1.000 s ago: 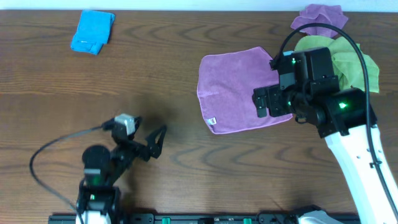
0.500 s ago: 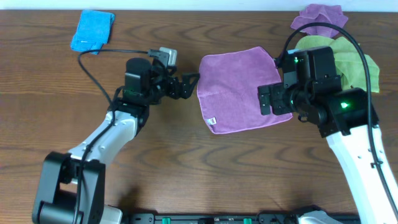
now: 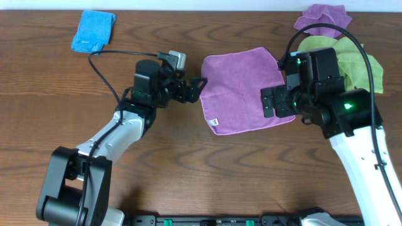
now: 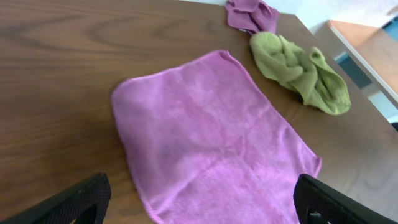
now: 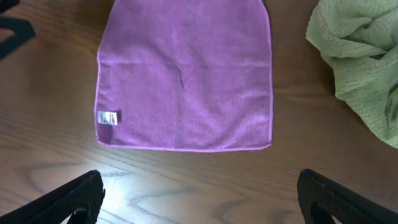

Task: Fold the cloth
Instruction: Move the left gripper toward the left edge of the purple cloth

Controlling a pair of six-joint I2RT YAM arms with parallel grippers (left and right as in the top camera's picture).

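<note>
Claws released: left claw (image 3: 198, 89) beside cloth (image 3: 239, 85) edge, right claw (image 3: 271, 104) over cloth.

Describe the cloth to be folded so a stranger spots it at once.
On the right half of the wooden table lies a magenta cloth, spread flat. Unlike the bunched purple cloth and crumpled green towel in the far right corner, it is a smooth square with a small white tag at one edge.
</note>
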